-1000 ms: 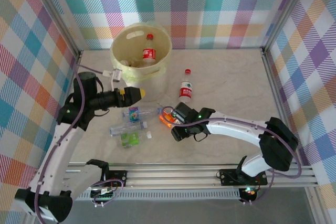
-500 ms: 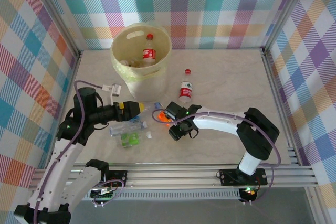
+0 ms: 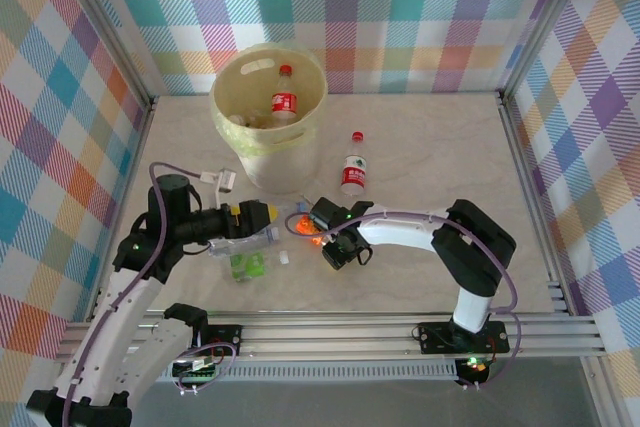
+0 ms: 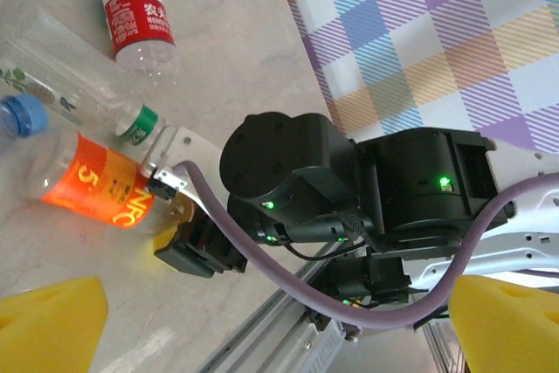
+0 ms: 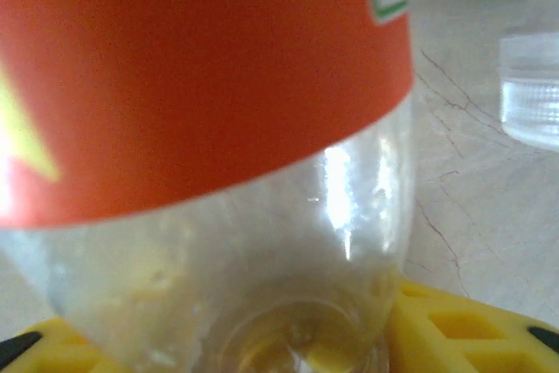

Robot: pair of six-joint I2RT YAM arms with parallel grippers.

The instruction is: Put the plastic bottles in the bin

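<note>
At counter [image 3: 430,157] centre, right fingers [image 5: 463,329] bracket the orange bottle [image 3: 312,228] at its base; whether they clamp it I cannot tell. Left fingers [image 4: 48,321] stand apart, empty. Risk: a hold on the slick, rounded base could let it slip when lifted toward the bin [image 3: 290,147]. It lies flat, clear-walled, orange-labelled.

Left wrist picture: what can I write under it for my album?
The right gripper, jaws either side of the orange-labelled bottle lying on the table.
</note>
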